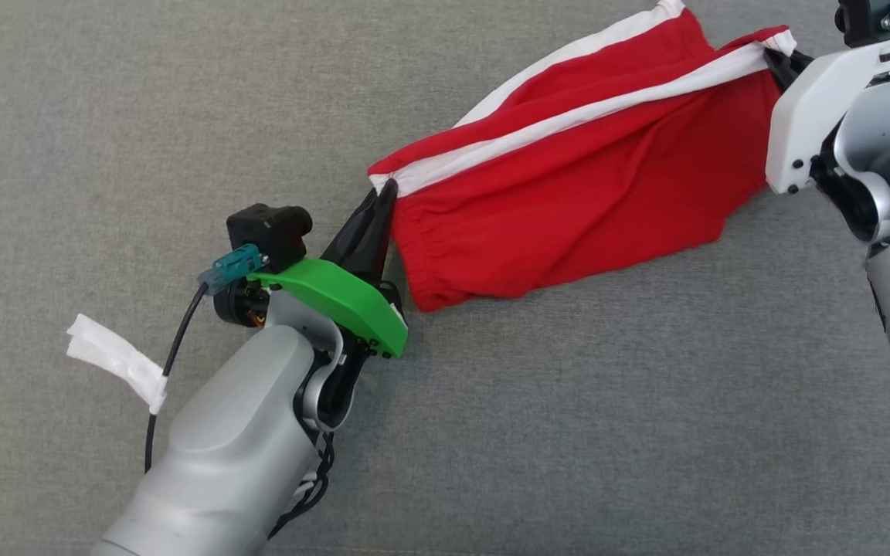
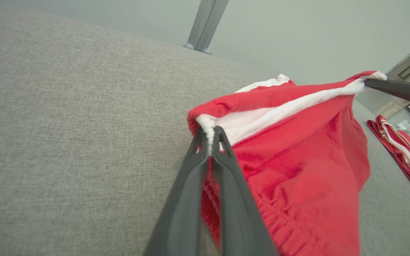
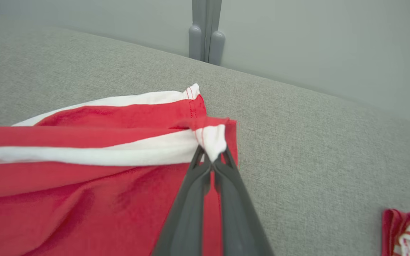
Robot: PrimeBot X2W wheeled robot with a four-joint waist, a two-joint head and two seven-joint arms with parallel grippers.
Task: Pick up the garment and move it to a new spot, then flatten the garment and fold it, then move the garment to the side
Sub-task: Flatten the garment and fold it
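The garment is a pair of red shorts with white side stripes, stretched above the grey cloth surface between my two grippers. My left gripper is shut on its waistband corner at the white stripe, seen close in the left wrist view. My right gripper is shut on the hem end of the same stripe, near the top right; the right wrist view shows its tips pinching the white cloth. The garment sags below the taut stripe, and its lower part hangs toward the surface.
A grey fabric surface lies under everything. A white tag hangs from the left arm's cable. Another red and white garment lies folded at the right side, also at the corner of the right wrist view. A metal post stands beyond the far edge.
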